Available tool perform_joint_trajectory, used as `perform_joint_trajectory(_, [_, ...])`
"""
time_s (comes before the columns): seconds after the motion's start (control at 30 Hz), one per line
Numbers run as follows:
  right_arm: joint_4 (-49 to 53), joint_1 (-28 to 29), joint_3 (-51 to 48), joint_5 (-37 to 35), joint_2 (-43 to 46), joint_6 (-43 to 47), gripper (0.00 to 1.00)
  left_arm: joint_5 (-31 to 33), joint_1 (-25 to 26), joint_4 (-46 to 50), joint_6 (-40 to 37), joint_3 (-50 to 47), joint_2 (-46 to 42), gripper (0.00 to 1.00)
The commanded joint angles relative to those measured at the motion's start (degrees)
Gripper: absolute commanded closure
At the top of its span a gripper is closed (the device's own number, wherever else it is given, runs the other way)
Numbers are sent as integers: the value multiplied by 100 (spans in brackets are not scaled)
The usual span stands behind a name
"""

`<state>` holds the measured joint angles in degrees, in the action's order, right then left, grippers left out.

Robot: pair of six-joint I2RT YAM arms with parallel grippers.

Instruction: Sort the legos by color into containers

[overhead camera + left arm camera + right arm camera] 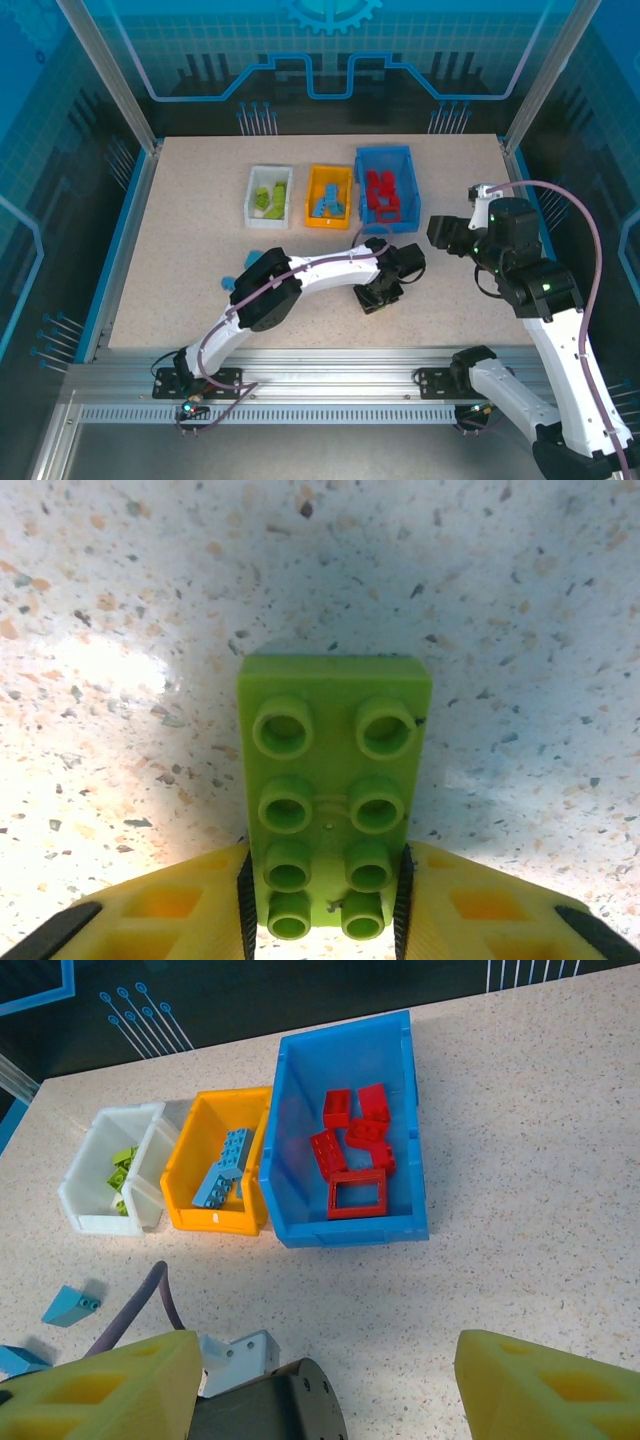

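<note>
Left fingers (325,905): clenched on the lime green brick (330,800), with the dark pads (245,900) pressed against both long sides at its near end.
Green brick: it lies flat, studs up, on the speckled surface (180,250), low in the middle of the left wrist view. In the top view it is under the left fingers (378,297), just below centre.
Right fingers (325,1390): released and spread wide with nothing between them, hanging right of centre in the top view (440,232).
Risk, grip: only the near studs sit between the pads, so I reckon the long free end could droop or swing as the brick comes up.
Risk, drop: the white bin (100,1218) is close to the orange bin (215,1222), so a tilted brick let go early could land in the wrong one.
Risk, arms: the left arm's wrist sits right under the right fingers, and a hasty lift might bump them.
White bin: at the left of the row, holding lime green bricks (122,1165).
Orange bin: in the middle, holding light blue bricks (222,1170).
Blue bin (350,1230): at the right and the largest, holding red bricks (350,1140) and a hollow red frame (357,1193).
Left over: a loose light blue brick (70,1305) lies on the surface at the lower left of the right wrist view, so the sorting looks unfinished.
</note>
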<state>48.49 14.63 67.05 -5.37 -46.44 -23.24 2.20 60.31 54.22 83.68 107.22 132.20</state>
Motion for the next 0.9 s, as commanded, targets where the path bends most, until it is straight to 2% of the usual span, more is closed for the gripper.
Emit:
perform_joint_trajectory(0.0, [112, 102, -34, 130, 91, -66, 30, 268, -147, -496, -181, -440, -40, 62])
perform_joint_trajectory(0.13, [129, 137, -7, 315, 126, -22, 30, 726, -176, -740, -489, -1061, -657, 63])
perform_joint_trajectory(0.23, [-3, 256, -49, 718, 93, 61, 30, 954, -268, -807, -719, -1640, -1383, 62])
perform_joint_trajectory(0.3, [-200, 471, -122, 1047, 52, 138, 30, 1142, -384, -789, -895, -2047, -1935, 62])
perform_joint_trajectory(0.37, [-434, 934, -186, 1175, -59, 171, 30, 1248, -612, -773, -1178, -2469, -2527, 62])
perform_joint_trajectory(0.47, [-847, 2057, -275, 725, -316, 164, 30, 1301, -1208, -671, -1842, -2800, -3210, 61])
perform_joint_trajectory(0.6, [-1551, 3071, -385, 363, -825, -11, 30, 1277, -2214, -535, -3084, -2803, -3558, 60])
perform_joint_trajectory(0.73, [-2299, 3579, -407, 283, -1513, -232, 30, 1093, -3320, -493, -4434, -2425, -3425, 58])
perform_joint_trajectory(0.87, [-2689, 3676, -279, 241, -2123, -430, 32, 833, -4109, -670, -5323, -1936, -2942, 57])
